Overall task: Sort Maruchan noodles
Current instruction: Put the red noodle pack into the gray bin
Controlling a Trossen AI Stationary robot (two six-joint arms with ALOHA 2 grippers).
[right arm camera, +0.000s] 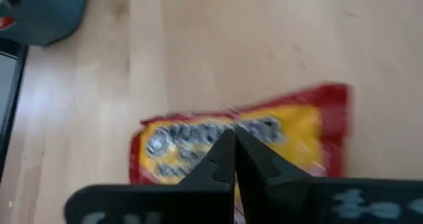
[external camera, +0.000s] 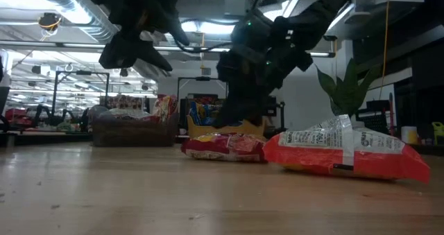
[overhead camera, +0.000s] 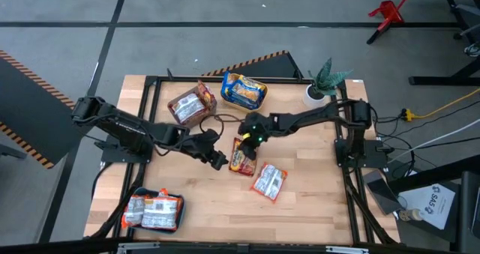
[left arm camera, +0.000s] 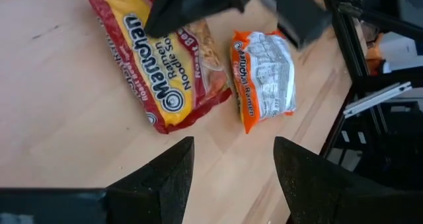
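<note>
A red and yellow shiny plastic Maruchan ramen packet lies flat near the middle of the pale wooden tabletop; it serves as the landmark here. The right gripper hangs directly over the far end of this packet, its jaws clenched together with nothing between them; in the right wrist view the closed fingertips sit above the packet's yellow label, and whether they touch the wrapper cannot be told. The left gripper is just beside the packet on the left arm's side, raised off the tabletop, its jaws released and spread apart, holding nothing.

Just beside the landmark packet, on the near right, lies an orange and silver-white ramen packet, close to it but apart. Beyond the landmark, at the far edge of the tabletop, a yellow plastic bin holds blue and yellow packets, and to that bin's left a grey bin holds red-printed packets. Well apart from the landmark, at the near left corner, a teal bin holds silver-white and orange packets. A small green potted plant in a white pot stands at the far right corner.
</note>
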